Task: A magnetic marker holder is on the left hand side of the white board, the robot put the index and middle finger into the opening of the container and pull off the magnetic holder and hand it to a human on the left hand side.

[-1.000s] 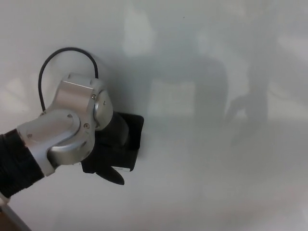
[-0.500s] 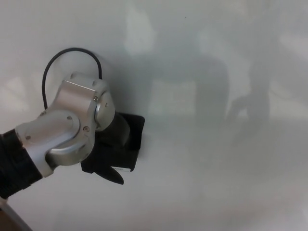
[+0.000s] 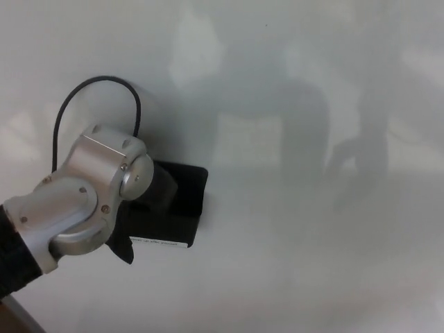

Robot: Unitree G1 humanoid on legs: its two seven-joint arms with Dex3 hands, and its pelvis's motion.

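Now left hand point(image 3: 149, 208) at black marker holder point(image 3: 182, 201), stuck on whiteboard point(image 3: 312, 104) left side. Can't tell if fingers apart or together, wrist hides them. Hook deep in opening, pull straight off board. Right hand not seen.

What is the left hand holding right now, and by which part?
Cannot be told: the left hand is at the black marker holder on the whiteboard, but the wrist hides its fingers.
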